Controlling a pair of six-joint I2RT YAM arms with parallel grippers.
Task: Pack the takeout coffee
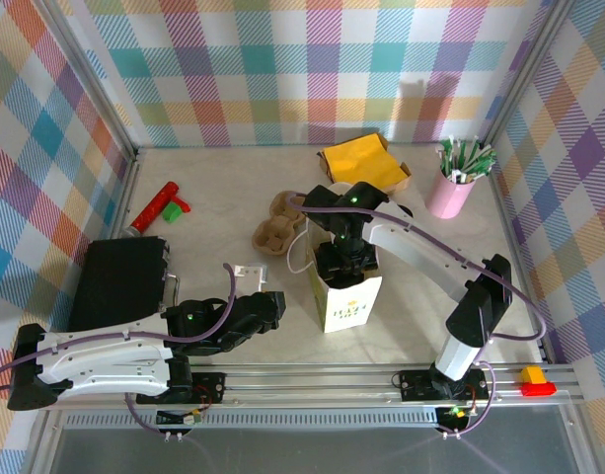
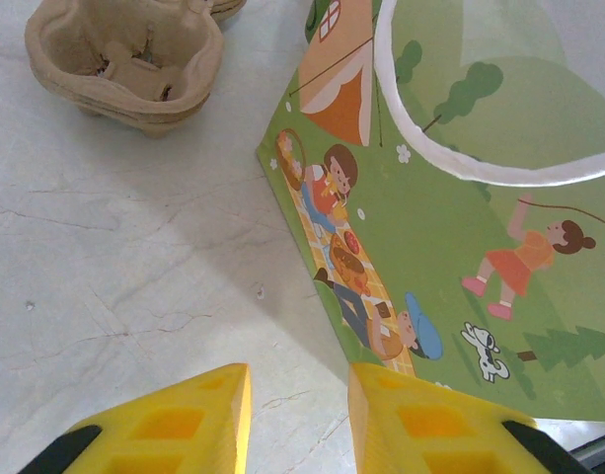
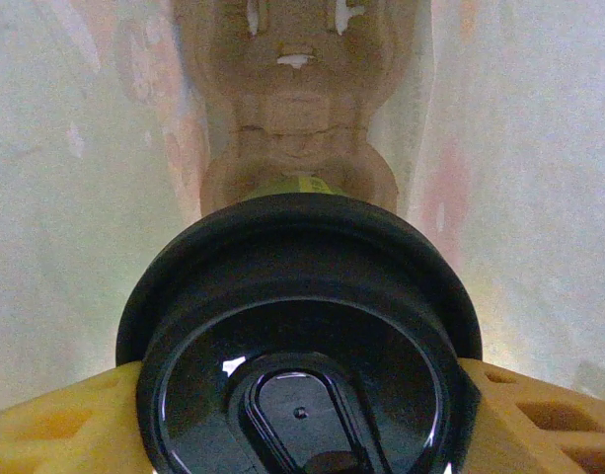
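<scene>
- While the right arm bends in from the right side of the top view, its right gripper [image 1: 343, 265] sits down in the open mouth of a paper bag [image 1: 346, 308] standing mid-table; the wrist hides what it carries there.
- Low along the near left, the left gripper [image 1: 270, 306] lies just left of the bag, apart from it.
- Two pulp carriers [image 1: 280, 222] lie behind and left of the bag, and a pink cup [image 1: 450, 193] of sticks stands well apart at the far right.
- From the left wrist, the yellow fingers [image 2: 184, 425] are spread with bare table [image 2: 114, 257] between them, grasping nothing. The bag's picnic-print side is just ahead and to the right, and a white handle loop [image 2: 411, 138] rests against it.
- From the right wrist, the takeout coffee [image 3: 300, 296] is upright inside the bag, its black lid [image 3: 213, 267] on and a sliver of green cup wall showing past the rim.
- Yellow fingers [image 3: 55, 420] flank it on both sides and appear clamped on it just under the lid, though the rim hides the contact.
- Beneath it, a pulp tray [image 3: 297, 109] lies on the bag's floor; I cannot tell whether the cup touches it.
</scene>
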